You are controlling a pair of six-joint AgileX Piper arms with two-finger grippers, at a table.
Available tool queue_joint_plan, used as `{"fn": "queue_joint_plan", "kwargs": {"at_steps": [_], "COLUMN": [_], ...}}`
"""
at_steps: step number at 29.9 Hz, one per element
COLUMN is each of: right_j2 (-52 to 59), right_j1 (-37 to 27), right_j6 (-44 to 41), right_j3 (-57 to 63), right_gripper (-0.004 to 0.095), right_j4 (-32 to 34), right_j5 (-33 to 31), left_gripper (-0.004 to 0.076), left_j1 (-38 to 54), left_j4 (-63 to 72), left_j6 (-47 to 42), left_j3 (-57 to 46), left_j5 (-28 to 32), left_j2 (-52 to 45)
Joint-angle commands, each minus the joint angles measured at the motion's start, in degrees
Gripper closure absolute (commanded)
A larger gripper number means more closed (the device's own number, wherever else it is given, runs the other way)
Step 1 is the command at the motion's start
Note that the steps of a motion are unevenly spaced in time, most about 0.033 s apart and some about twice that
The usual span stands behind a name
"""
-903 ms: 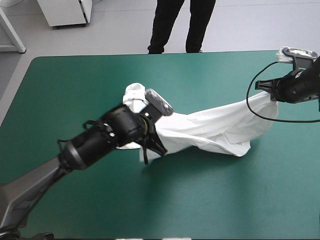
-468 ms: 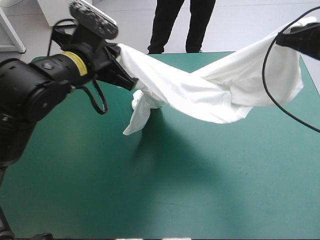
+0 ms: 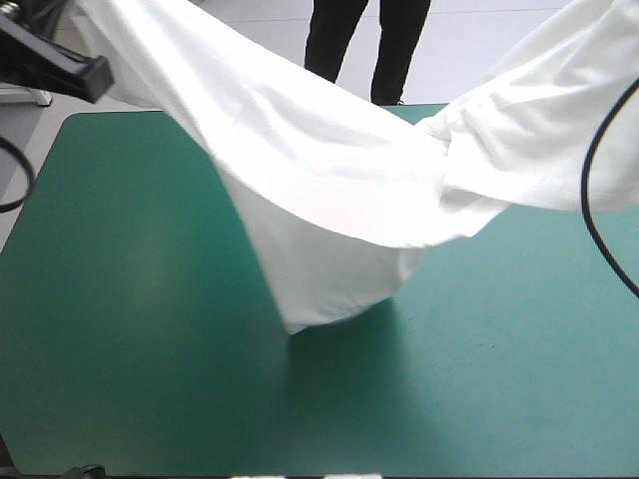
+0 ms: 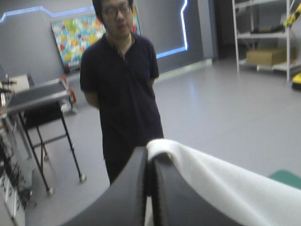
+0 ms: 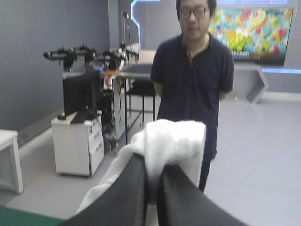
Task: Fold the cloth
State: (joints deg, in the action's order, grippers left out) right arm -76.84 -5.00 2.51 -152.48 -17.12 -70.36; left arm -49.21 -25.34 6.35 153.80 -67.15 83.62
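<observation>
T-shirt [image 3: 319, 200] hangs stretched in air, low tip near table [image 3: 120, 349]; left gripper [image 4: 149, 160] & right gripper [image 5: 154, 172] each pinched tight on an edge. No fold yet, laying flat likely next

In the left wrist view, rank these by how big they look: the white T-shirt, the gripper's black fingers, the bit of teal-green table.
1. T-shirt and the black fingers of the left gripper: about alike, so unranked; the fingers are nearest the camera.
2. The teal-green table: clearly smallest, only a corner shows.
</observation>
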Motion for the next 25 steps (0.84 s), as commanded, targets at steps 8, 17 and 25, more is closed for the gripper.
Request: {"fn": "queue_joint_plan", "kwargs": {"at_steps": [8,17,25], "right_j2": [0.9,-0.9,-8.2], "right_j1": [-0.2,-0.2,-0.2], "right_j6": [-0.2,-1.7,-5.4], "right_j3": [-7.1,-3.2,7.3], "right_gripper": [0.0922,0.0922,0.0922], "right_j4": [-1.7,4.0,2.9], "right_j5": [12.7,7.2,0.9], "left_gripper": [0.0746,0.0746,0.0746], "left_j1": [0.0,0.0,5.8], "left_j4": [6.2,-4.3,-17.4], "left_j6": [2.9,2.5,-4.4], "left_j3": [3.9,1.7,-6.1], "left_j5": [12.5,6.6,0.9], "left_j2": [-1.5,0.4,9.8]}}
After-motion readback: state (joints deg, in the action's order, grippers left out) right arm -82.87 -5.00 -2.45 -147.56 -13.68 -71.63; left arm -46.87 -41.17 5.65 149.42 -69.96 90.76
